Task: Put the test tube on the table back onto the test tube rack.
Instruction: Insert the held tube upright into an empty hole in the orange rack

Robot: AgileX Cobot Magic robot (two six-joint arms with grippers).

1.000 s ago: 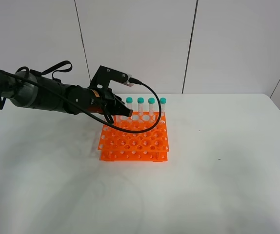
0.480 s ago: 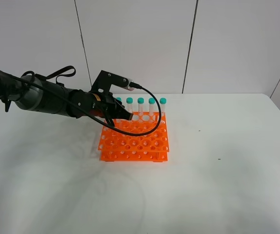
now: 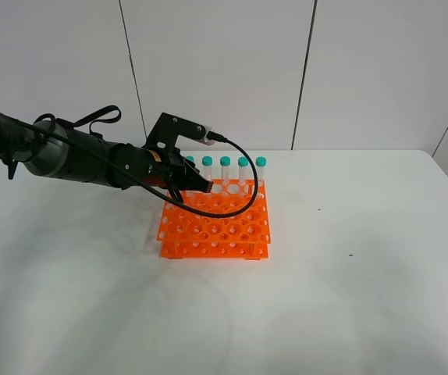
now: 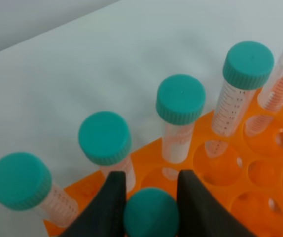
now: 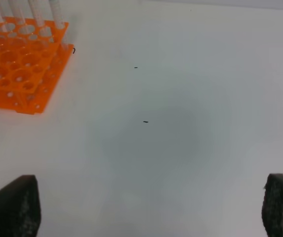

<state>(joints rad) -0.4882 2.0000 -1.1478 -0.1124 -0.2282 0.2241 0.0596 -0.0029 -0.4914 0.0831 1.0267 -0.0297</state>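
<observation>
Looks like a lab bench or robot test cell: plain white table (image 3: 349,297) against bare pale wall panels (image 3: 216,70), bright orange test tube rack (image 3: 216,223) holding teal-capped graduated tubes (image 4: 181,116), black robot arm (image 3: 83,160) with trailing cable (image 3: 240,180).

surface: white table (image 3: 349,297) | on it: orange test tube rack (image 3: 215,230)

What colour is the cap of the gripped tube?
Teal cap, clearest in the left wrist view.
</observation>
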